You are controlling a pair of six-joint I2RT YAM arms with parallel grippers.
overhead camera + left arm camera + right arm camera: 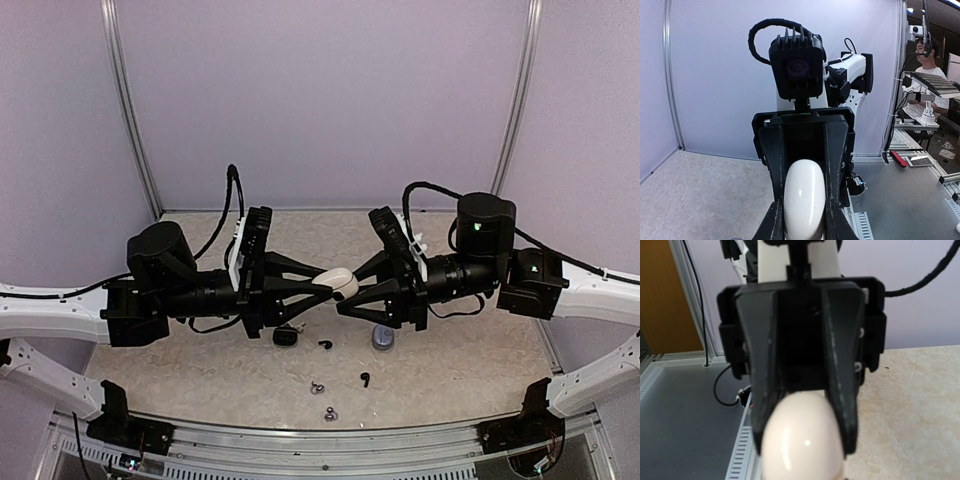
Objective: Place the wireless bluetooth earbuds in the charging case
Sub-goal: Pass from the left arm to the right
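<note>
Meeting tip to tip in mid-air, top external view: left gripper (326,281) and right gripper (349,300), with the white egg-shaped charging case (340,281) between them, raised off the table (200,365). The left fingers pinch one end of the case and the right fingers are still part open around the other.
Earbuds, all loose on the table nearer the arm bases:
- black earbud (325,344)
- second black earbud (366,379)
- silvery-grey earbud (317,387)
- second silvery-grey earbud (329,413)

Also on the table: small black case (285,337) beneath the left gripper, grey rounded case (382,339) beneath the right.

Left wrist view: charging case (804,200) at lower centre, with dark fingers (771,160) tight against both flanks and no gap showing. The opposite gripper's body and camera face the lens. A person (927,52) sits at a bench, far right background.

Right wrist view: charging case (805,440) fills the lower centre. The opposing left fingers (762,390) lie against both its sides, and the right gripper's own fingertips are hidden behind the case
</note>
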